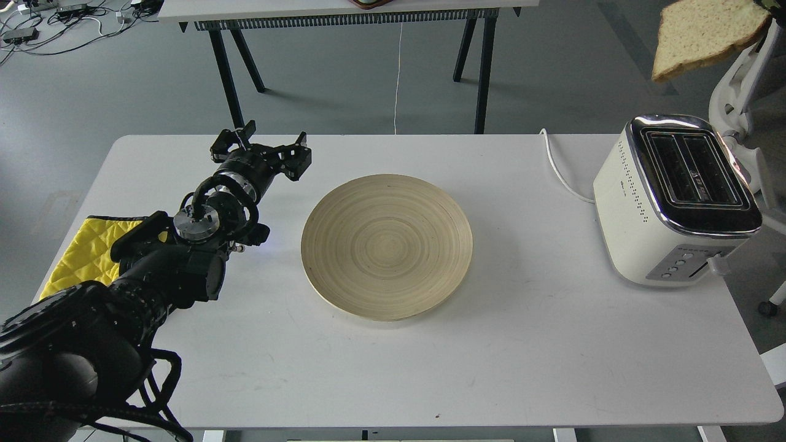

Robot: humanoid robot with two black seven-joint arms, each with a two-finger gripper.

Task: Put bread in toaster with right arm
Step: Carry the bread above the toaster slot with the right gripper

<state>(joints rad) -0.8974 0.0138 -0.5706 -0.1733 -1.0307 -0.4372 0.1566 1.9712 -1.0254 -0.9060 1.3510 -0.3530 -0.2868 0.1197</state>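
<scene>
Bread (700, 37): up in the air at the far right corner, above and behind the toaster, tilted, not touching it.
Right tool: just a dark bit shows at the bread's top right edge; cannot tell how its fingers stand.
Toaster (675, 202): on the right end of the desk (522, 344), both slots dark.
Left tool (261, 147): fingers apart, holding nothing, left of the plate.
Plate (387, 245): middle of the desk.
Yellow cloth (83, 252): left edge, under the left arm.

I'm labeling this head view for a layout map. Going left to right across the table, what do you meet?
Yellow quilted cloth → left gripper → bamboo plate → white cord → toaster, with the bread held high above it.
</scene>
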